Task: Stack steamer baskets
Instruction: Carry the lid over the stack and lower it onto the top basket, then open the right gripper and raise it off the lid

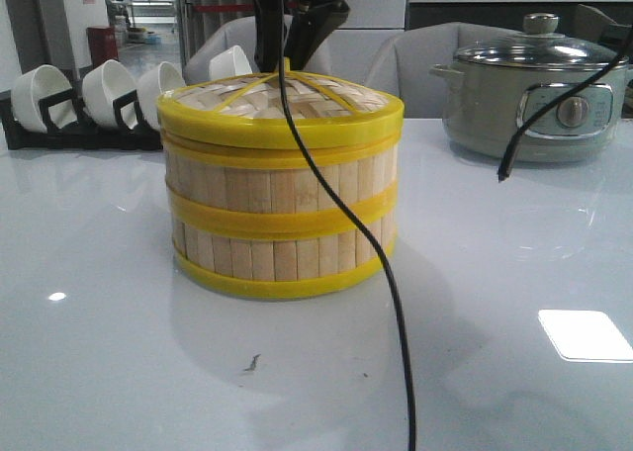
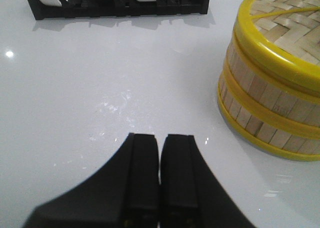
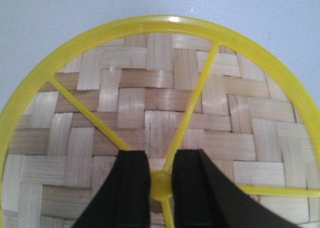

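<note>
Now we see the round bamboo-slat, yellow-rimmed steamer baskets (image 1: 280, 199) stacked mid-tabletop (image 1: 514, 372), woven lid (image 3: 150, 123) on. Right gripper (image 3: 161, 180) jaws pinch the lid's yellow hub; left gripper (image 2: 160, 175) jaws closed, empty. Next, probably: release, lift away.

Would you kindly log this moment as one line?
steamer baskets: stacked | lid: on top | right gripper: at lid's centre knob | left gripper: shut, empty, aside

Office-like lab: chairs (image 1: 396, 60), white table (image 1: 514, 273).
</note>
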Controlling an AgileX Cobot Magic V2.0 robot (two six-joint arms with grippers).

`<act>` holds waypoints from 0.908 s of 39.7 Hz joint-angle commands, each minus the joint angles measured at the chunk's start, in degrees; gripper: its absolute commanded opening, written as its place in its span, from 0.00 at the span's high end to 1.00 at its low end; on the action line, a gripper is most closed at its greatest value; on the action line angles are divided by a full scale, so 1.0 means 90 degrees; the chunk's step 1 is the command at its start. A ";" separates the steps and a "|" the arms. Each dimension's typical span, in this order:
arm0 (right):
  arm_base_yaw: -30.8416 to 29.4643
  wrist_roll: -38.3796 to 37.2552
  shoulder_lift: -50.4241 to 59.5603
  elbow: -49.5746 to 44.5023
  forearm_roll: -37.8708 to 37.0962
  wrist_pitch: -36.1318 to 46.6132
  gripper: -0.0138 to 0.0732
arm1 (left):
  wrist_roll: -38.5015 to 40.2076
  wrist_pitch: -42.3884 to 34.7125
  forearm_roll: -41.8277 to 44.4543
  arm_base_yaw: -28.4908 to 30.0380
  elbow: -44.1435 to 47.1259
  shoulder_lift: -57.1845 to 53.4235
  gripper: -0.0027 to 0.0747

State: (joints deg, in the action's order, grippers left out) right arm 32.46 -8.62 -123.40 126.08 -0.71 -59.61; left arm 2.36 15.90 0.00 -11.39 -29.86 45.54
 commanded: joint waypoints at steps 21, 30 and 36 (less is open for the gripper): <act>0.0009 0.0086 0.0387 0.0213 -0.0067 0.0326 0.62 | 0.0007 -0.0510 0.0000 -0.0038 -0.0191 -0.0055 0.86; 0.0009 0.0081 0.0393 0.0213 -0.0067 0.0445 0.35 | 0.0007 -0.0510 0.0000 -0.0038 -0.0191 -0.0055 0.86; 0.0009 0.0081 0.0459 0.0213 -0.0067 0.0476 0.36 | 0.0007 -0.0510 0.0000 -0.0038 -0.0191 -0.0055 0.86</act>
State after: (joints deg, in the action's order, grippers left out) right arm 32.46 -8.62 -123.63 126.08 -0.71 -58.68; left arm 2.36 15.90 0.00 -11.39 -29.86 45.54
